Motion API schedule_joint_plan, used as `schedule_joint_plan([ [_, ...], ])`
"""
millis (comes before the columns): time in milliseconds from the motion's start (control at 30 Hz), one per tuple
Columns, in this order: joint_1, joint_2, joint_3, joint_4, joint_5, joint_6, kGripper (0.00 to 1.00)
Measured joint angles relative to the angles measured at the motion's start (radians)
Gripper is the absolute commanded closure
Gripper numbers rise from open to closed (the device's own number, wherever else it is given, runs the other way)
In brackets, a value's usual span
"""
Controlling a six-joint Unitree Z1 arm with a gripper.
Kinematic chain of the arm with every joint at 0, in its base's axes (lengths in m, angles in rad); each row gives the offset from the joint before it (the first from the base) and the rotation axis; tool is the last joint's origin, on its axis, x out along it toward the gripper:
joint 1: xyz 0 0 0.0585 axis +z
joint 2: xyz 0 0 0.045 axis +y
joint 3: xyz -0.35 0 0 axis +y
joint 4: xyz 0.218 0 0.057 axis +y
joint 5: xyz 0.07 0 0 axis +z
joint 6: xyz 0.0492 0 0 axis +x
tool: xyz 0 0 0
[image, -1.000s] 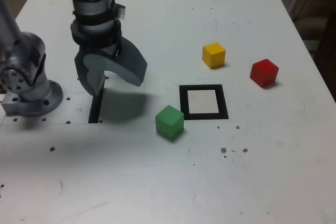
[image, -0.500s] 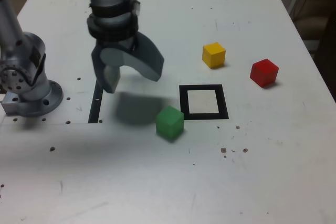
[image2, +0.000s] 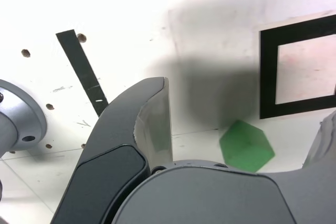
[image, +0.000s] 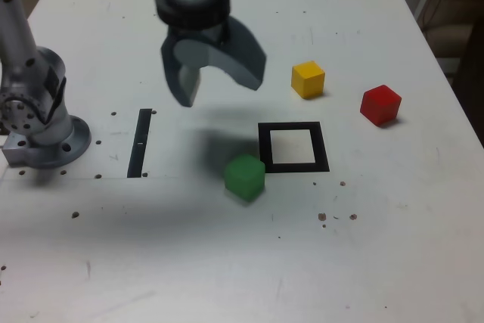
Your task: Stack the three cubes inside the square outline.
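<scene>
Three cubes lie loose on the white table [image: 227, 262], none stacked. The gripper [image: 215, 85] hangs spread wide and empty, well above the green cube [image: 244, 177], which sits just beside the square outline [image: 293, 147]. A descent off-centre could nudge it onto the frame. The yellow cube [image: 308, 79] and red cube [image: 380, 104] sit beyond. Furniture, possibly, shows dimly past the table's right edge.

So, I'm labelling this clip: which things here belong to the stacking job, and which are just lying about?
Job:
green cube
yellow cube
red cube
square outline
gripper, open and empty

Lying about:
narrow black strip
arm's base
table
</scene>
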State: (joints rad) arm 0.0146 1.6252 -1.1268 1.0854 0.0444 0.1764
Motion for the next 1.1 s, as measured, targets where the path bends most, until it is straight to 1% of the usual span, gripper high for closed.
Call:
schedule_joint_plan([
  [233,0.0,0.126,-0.149,0.044,0.005,0.038,0.01],
  [400,0.0,0.206,-0.28,0.093,0.026,0.077,0.01],
  [667,0.0,0.322,-0.511,0.205,0.063,0.159,0.01],
  [767,0.0,0.344,-0.552,0.228,0.07,0.171,0.01],
  [933,0.0,0.414,-0.677,0.283,0.087,0.205,0.01],
  [1100,0.0,0.485,-0.797,0.324,0.094,0.252,0.01],
])
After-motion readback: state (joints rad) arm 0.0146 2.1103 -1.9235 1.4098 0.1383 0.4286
